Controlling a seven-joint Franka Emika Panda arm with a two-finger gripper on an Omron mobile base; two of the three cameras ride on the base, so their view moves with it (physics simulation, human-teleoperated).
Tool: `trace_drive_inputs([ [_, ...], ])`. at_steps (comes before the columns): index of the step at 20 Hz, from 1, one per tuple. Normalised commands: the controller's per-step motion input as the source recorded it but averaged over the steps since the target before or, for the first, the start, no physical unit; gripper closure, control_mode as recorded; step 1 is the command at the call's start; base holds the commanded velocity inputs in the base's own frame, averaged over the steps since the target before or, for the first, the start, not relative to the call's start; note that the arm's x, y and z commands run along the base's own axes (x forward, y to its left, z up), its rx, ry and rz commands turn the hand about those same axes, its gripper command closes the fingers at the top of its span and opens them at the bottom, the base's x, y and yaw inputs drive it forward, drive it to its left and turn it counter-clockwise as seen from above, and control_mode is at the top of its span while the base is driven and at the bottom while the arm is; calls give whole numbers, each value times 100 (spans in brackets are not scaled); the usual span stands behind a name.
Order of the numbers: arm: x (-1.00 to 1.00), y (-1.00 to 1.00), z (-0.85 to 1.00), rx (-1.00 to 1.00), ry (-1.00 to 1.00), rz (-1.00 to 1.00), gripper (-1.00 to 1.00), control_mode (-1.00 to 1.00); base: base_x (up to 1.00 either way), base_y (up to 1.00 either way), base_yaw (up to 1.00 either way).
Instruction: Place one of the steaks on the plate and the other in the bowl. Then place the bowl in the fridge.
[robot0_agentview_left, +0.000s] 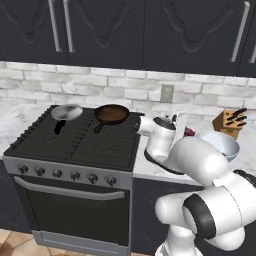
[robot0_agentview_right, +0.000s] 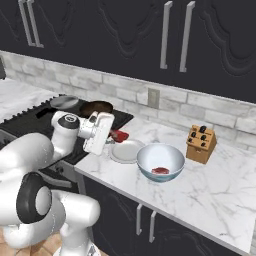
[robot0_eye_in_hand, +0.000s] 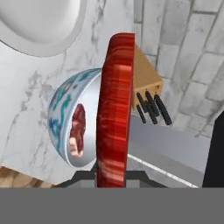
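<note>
My gripper (robot0_agentview_right: 112, 134) is shut on one steak (robot0_agentview_right: 120, 135), a red marbled slab held edge-on a little above the counter, beside the far left rim of the plate (robot0_agentview_right: 127, 152). In the hand view this steak (robot0_eye_in_hand: 114, 109) stands upright between my gripper (robot0_eye_in_hand: 111, 177) fingers. The second steak (robot0_agentview_right: 161, 170) lies inside the bowl (robot0_agentview_right: 161, 159), just right of the plate. The hand view shows the bowl (robot0_eye_in_hand: 59, 113) with its steak (robot0_eye_in_hand: 78, 133), and the plate (robot0_eye_in_hand: 39, 22) at the top left. The fridge is partly in view.
A wooden knife block (robot0_agentview_right: 201, 144) stands by the brick wall behind the bowl. The stove (robot0_agentview_left: 75, 140) on the left carries a grey pan (robot0_agentview_left: 67, 112) and a brown pan (robot0_agentview_left: 111, 114). Marble counter (robot0_agentview_right: 215, 190) stretches to the right. Dark cabinets hang above.
</note>
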Motion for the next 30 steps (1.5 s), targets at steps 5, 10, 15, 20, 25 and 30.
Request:
trace_drive_inputs([
  [5,24,0,0,12,7,2,100,-100,0,0,0],
  [10,13,2,-38,8,-1,-3,100,-100,0,0,0],
  [15,22,-11,-75,22,-1,-8,100,-100,0,0,0],
  [20,36,-9,-57,13,-13,3,100,-100,0,0,0],
  [25,29,-3,-54,9,-19,0,100,-100,0,0,0],
  [30,20,-26,-24,1,-1,0,100,-100,0,0,0],
])
